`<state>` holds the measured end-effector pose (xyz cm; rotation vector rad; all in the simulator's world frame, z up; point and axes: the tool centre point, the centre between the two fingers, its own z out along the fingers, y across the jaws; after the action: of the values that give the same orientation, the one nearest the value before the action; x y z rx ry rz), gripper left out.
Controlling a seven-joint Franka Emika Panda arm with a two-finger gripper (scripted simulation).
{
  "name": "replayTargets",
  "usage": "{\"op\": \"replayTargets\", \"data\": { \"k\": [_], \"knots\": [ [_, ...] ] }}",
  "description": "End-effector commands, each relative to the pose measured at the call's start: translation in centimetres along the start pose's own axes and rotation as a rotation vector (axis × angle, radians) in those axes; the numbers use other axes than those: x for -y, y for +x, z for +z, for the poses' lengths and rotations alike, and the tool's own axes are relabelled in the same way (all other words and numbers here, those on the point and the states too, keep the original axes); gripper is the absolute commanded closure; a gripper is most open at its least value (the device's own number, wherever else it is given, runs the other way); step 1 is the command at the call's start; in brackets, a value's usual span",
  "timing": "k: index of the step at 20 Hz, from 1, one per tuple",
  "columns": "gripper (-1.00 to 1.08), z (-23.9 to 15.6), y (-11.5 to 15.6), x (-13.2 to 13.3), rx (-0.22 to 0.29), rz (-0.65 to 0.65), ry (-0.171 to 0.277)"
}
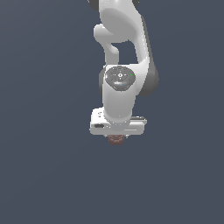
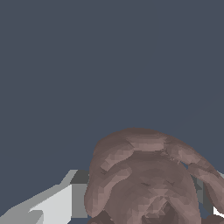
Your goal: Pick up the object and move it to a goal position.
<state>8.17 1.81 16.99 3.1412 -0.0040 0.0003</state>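
The object (image 2: 144,175) is a reddish-brown, lumpy, swirled lump that shows close up in the lower right part of the wrist view. It sits between my two fingers: one grey-white finger (image 2: 72,199) lies against one side, and the other finger (image 2: 200,186) shows only as a sliver behind the opposite side. In the exterior view only a small brown edge of the object (image 1: 116,139) peeks out from under the white hand. My gripper (image 1: 117,135) is directly over it, its fingers hidden by the hand, and looks shut on the object.
Plain dark blue-grey ground (image 1: 43,175) surrounds the arm on all sides. The white arm's links (image 1: 120,26) rise toward the top of the exterior view.
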Motion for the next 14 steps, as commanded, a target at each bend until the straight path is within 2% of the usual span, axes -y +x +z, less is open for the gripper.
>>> {"op": "replayTargets", "data": {
  "k": [1, 14],
  "knots": [
    [1.08, -2.5, 0.2, 1.8, 0.000, 0.000, 0.000],
    [1.08, -14.0, 1.4, 10.0, 0.000, 0.001, 0.000]
  ]
}}
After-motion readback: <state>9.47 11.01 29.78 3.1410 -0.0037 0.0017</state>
